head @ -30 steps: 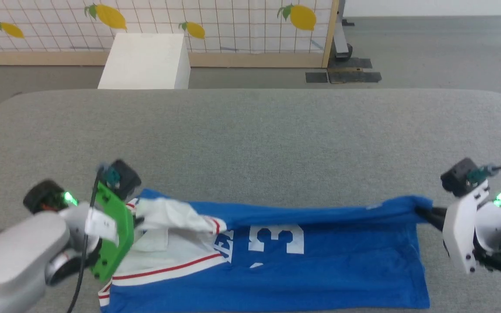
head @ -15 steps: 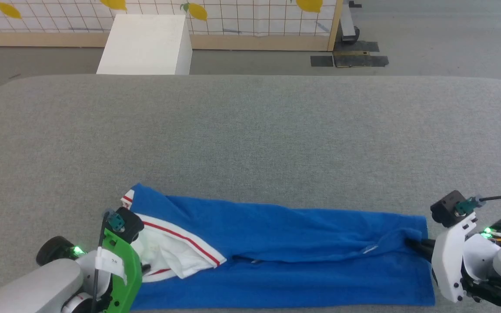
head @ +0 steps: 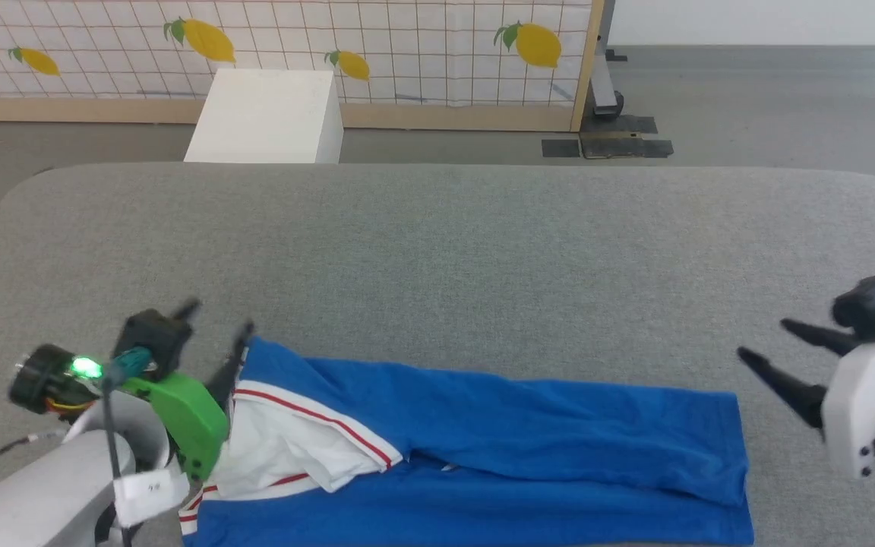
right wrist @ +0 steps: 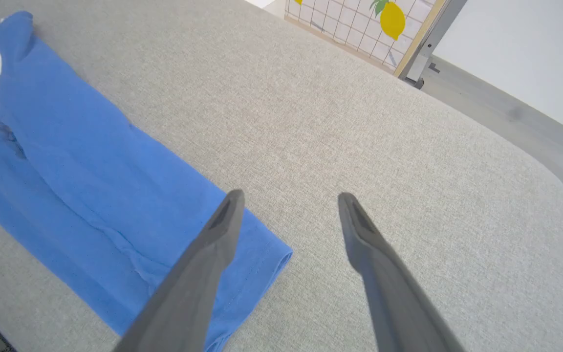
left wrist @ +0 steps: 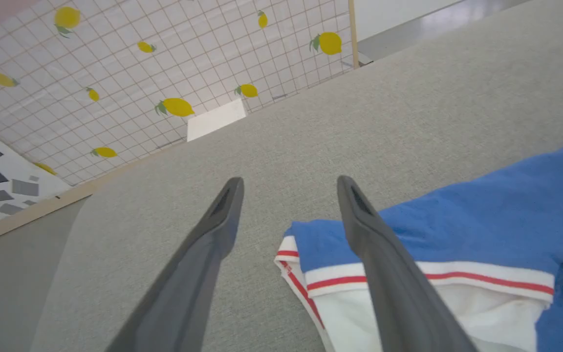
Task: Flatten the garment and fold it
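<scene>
A: What is at the left?
B: The left gripper (head: pixel 217 319), its two dark fingers spread wide with nothing between them. It sits at the left end of the garment (head: pixel 521 425). In the left wrist view one finger crosses over the red-striped white trim, but I cannot tell whether it touches the cloth.

A: And the garment itself?
B: It lies as a long blue band along the near edge of the grey table (head: pixel 437 243), doubled over lengthwise. The white sleeve with its red stripe is bunched at the left end, and the plain blue hem is at the right.

A: The right side?
B: The right gripper (head: pixel 762 339) is also wide open and empty, just beyond the hem corner and apart from it

A: Anything behind?
B: A white box (head: pixel 266 114) and a lemon-print screen (head: pixel 407 45) past the table's far edge
</scene>
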You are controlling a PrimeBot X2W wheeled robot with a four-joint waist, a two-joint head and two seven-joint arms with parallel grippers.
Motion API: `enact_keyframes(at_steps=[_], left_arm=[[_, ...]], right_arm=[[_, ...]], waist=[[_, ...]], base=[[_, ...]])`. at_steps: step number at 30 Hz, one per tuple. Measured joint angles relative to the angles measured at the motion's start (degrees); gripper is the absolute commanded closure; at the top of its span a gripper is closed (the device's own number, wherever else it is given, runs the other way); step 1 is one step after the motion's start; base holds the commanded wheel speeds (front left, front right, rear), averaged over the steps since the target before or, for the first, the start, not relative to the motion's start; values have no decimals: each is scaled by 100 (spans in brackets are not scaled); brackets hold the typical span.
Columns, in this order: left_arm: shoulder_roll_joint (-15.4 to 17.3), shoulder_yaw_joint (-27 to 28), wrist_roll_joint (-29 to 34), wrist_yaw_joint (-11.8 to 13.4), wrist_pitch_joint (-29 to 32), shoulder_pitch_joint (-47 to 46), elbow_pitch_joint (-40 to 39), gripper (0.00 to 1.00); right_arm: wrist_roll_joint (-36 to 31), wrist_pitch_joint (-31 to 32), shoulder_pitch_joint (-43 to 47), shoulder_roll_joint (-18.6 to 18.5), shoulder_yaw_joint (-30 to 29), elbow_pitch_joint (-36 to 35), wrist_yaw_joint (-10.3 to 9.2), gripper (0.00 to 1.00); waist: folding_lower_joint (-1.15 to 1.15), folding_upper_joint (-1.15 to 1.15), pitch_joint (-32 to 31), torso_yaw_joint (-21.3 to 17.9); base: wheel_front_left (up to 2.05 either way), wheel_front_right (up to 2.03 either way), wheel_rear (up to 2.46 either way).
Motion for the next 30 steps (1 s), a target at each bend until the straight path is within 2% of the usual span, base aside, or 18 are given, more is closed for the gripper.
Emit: enact_keyframes(at_steps=[2, 5, 9, 13, 16, 20, 26, 30], left_arm=[[-27, 225, 236, 555, -432, 91, -1, 0], [-130, 620, 488, 1116, -626, 293, -2, 0], [-447, 1583, 1132, 1674, -645, 773, -449, 0], [-821, 2542, 1755, 1944, -650, 1502, -788, 0], [-1181, 3310, 2247, 1964, -649, 2088, -979, 0], [-1659, 4063, 2814, 1837, -649, 2569, -1166, 0], [-2323, 4711, 3561, 1316, -650, 3134, -1310, 0], [-2708, 4962, 3889, 1038, -649, 3341, -1300, 0]], right_arm=[[-11, 100, 189, -46, -359, -104, 0, 0], [-1, 376, 522, -66, -758, -148, 0, 0], [190, 816, 1034, -30, -1126, -168, 0, 0], [534, 1260, 1410, 112, -1345, -229, 0, 0], [654, 1630, 1502, 249, -1415, -244, 0, 0], [782, 2085, 1522, 380, -1449, -205, 0, 0], [827, 2751, 1497, 436, -1346, 56, 0, 0], [790, 2882, 1319, 662, -1315, 310, 0, 0]], waist=[[0, 0, 25, 14], [0, 0, 73, 41], [0, 0, 138, 101], [0, 0, 197, 171], [0, 0, 244, 228], [0, 0, 283, 308], [0, 0, 333, 456], [0, 0, 391, 533]], base=[[0, 0, 0], [0, 0, 0], [0, 0, 0], [0, 0, 0], [0, 0, 0], [0, 0, 0], [0, 0, 0], [0, 0, 0]])
